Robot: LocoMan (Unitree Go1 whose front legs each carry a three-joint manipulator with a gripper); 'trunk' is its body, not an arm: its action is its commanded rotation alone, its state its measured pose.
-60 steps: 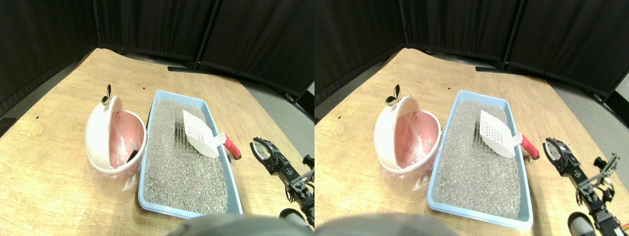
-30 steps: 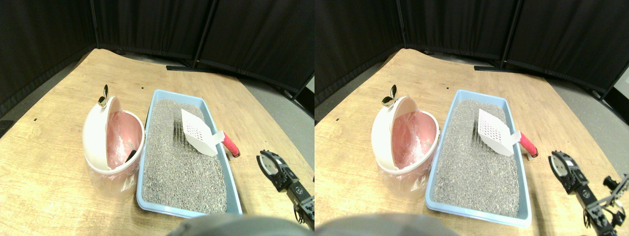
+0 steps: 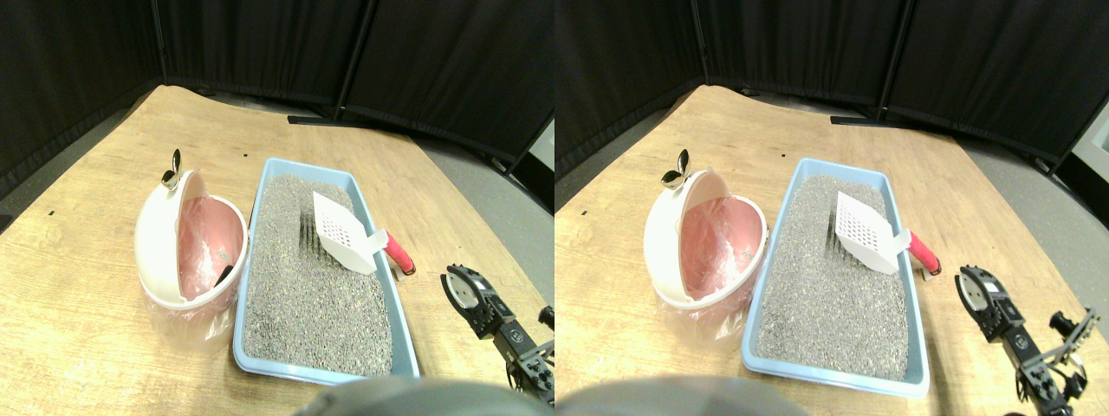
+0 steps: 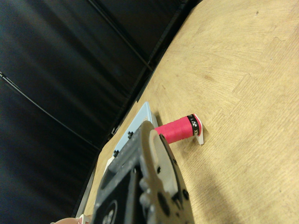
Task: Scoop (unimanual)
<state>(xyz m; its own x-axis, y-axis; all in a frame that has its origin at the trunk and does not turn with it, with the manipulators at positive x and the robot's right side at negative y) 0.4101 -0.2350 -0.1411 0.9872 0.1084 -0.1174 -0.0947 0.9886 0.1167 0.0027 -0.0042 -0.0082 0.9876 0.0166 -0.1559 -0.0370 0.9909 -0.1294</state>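
A light blue rectangular plastic litter tray [image 3: 257, 190] sits on the pale wooden table [image 3: 87, 260], filled with grey granular litter [image 3: 303, 286]; a white slotted plastic scoop [image 3: 340, 232] lies tilted on the litter at the tray's right side, its red wrapped handle [image 3: 398, 252] sticking out over the right rim. Just left of the tray, touching it, stands a round cream bin [image 3: 156, 251] lined with a pink plastic bag [image 3: 204, 243], a small dark object lying inside. The right gripper [image 3: 461, 290] hovers near and right of the handle, apart from it, and I cannot tell whether it is open or closed.
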